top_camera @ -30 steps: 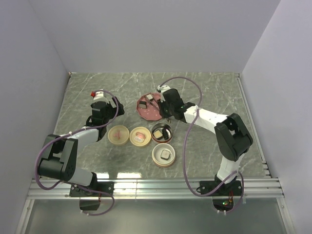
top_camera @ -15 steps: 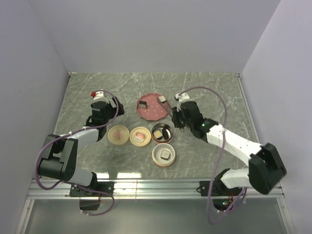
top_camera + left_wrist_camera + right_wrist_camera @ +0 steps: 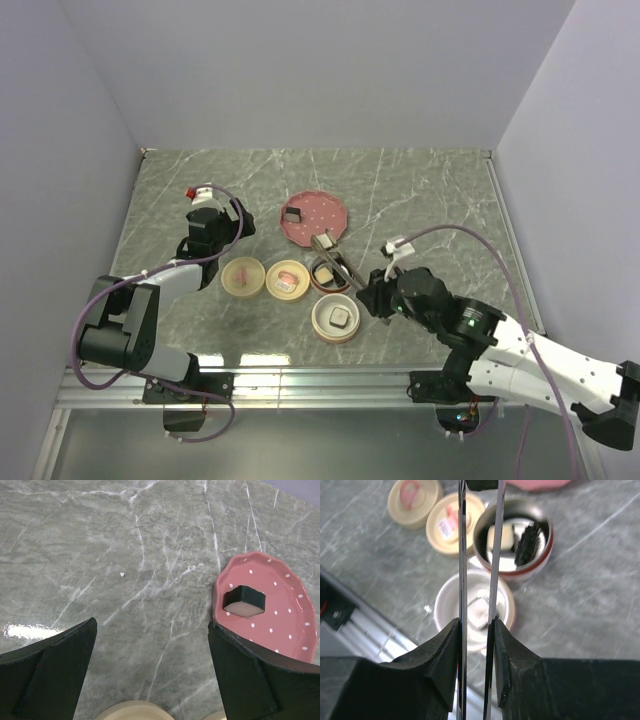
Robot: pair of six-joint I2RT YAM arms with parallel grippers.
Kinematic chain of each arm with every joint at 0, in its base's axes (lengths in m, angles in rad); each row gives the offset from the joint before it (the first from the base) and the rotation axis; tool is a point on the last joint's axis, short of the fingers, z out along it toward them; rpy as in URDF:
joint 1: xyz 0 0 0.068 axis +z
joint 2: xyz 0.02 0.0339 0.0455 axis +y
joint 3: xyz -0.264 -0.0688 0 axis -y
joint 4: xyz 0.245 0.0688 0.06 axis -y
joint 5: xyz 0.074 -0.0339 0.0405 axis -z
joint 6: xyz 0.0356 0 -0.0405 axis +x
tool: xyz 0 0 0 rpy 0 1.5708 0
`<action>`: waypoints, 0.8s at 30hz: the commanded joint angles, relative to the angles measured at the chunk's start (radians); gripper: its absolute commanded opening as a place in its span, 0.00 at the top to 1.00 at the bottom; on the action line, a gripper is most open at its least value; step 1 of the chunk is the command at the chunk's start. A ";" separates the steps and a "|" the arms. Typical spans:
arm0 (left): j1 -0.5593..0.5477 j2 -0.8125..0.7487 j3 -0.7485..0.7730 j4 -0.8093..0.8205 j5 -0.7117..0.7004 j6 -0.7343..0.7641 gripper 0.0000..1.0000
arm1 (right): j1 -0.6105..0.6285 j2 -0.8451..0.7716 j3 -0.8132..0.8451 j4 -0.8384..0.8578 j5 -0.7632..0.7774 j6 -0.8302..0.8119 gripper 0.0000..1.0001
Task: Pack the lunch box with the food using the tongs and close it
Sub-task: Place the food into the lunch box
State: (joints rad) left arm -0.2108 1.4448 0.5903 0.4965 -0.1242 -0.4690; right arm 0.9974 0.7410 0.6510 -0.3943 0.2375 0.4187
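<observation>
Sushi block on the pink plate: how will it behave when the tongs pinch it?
The sushi block sits flat with straight sides, so it probably won't roll or tip. It looks small, likely light. The pink plate looks glossy and the tongs are thin smooth metal, so it may skid or slip from a weak pinch.

Surface: grey-green marble-veined tabletop (image 3: 440, 190) | Walls: plain pale back wall (image 3: 320, 70), left wall (image 3: 50, 200) and right wall (image 3: 590, 180), closing the table in on three sides | Edge: aluminium rails (image 3: 320, 385) along near side | Light: soft, even; bright glare patch (image 3: 262, 358) near front edge
</observation>
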 commanded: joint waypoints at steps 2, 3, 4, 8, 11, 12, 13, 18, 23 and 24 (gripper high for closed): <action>0.004 -0.024 0.026 0.043 0.018 -0.011 0.01 | 0.078 -0.074 -0.007 -0.177 0.057 0.129 0.89; 0.004 -0.026 0.025 0.043 0.018 -0.011 0.00 | 0.093 -0.098 -0.014 -0.195 0.052 0.137 0.90; 0.004 -0.027 0.023 0.043 0.020 -0.011 0.01 | 0.110 -0.115 -0.019 -0.207 0.052 0.150 0.90; 0.005 -0.038 0.019 0.043 0.018 -0.013 0.01 | 0.142 -0.180 -0.022 -0.231 0.008 0.193 0.90; 0.004 -0.038 0.019 0.042 0.017 -0.013 0.00 | 0.153 -0.200 -0.008 -0.265 0.007 0.215 0.91; 0.005 -0.038 0.019 0.043 0.017 -0.013 0.00 | 0.153 -0.200 -0.001 -0.270 -0.010 0.216 0.91; 0.005 -0.037 0.019 0.043 0.017 -0.013 0.00 | 0.158 -0.193 0.004 -0.282 -0.018 0.229 0.91; 0.005 -0.029 0.020 0.045 0.017 -0.011 0.00 | 0.230 -0.181 0.048 -0.362 -0.014 0.262 0.92; 0.016 -0.027 0.020 0.050 0.026 -0.016 0.01 | 0.311 -0.204 0.082 -0.478 0.072 0.337 0.92; 0.016 -0.027 0.019 0.054 0.026 -0.017 0.01 | 0.334 -0.209 0.090 -0.500 0.091 0.354 0.92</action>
State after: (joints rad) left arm -0.2016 1.4391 0.5903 0.4976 -0.1169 -0.4694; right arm 1.2865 0.5598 0.6735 -0.8257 0.2432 0.7006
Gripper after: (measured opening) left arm 0.995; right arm 0.360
